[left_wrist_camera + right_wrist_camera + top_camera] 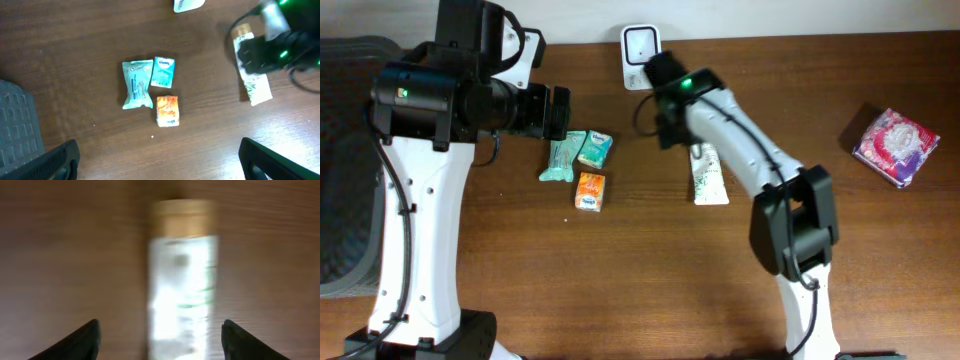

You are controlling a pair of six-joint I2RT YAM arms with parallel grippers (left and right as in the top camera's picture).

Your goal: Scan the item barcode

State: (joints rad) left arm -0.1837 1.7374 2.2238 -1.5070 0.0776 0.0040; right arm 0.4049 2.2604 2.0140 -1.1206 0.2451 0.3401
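Note:
A white tube with green print and a tan cap lies flat on the wooden table, right of centre. My right gripper hovers over its cap end, just in front of the white barcode scanner at the table's back edge. In the right wrist view the blurred tube lies between the spread fingers of that gripper, touching neither. My left gripper is open and empty above three small packets. The left wrist view shows the tube partly under the right arm.
A teal pack, a blue tissue packet and an orange packet lie together left of centre. A pink wrapped package sits at the far right. A grey plastic basket stands at the left edge.

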